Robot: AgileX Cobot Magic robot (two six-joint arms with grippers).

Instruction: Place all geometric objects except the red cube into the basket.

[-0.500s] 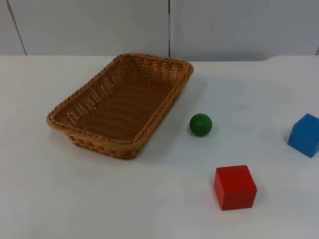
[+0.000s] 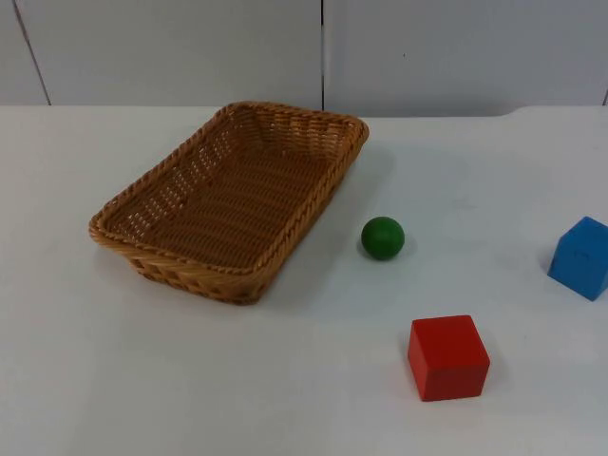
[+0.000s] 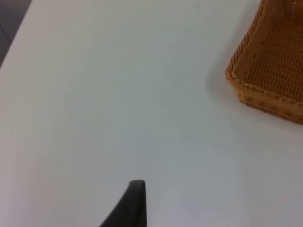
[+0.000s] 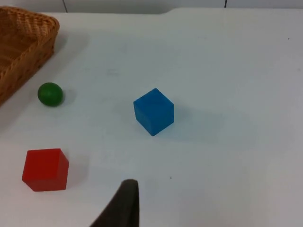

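An empty woven basket (image 2: 142,249) lies at the table's middle left. A green ball (image 2: 383,237) rests just right of it, apart from its rim. In front of the ball stands the red cube (image 2: 447,357), and a blue cube (image 2: 581,257) sits at the right edge. My left gripper (image 3: 135,203) hangs over bare table beside a corner of the basket (image 3: 265,94). My right gripper (image 4: 124,203) hovers over the table short of the blue cube (image 4: 154,111), with the red cube (image 4: 45,169), the green ball (image 4: 50,94) and the basket (image 4: 28,45) off to one side.
The white table top (image 2: 304,399) ends at the grey partition wall (image 2: 190,47) behind the basket. Bare table lies in front of the basket and between the ball and the blue cube.
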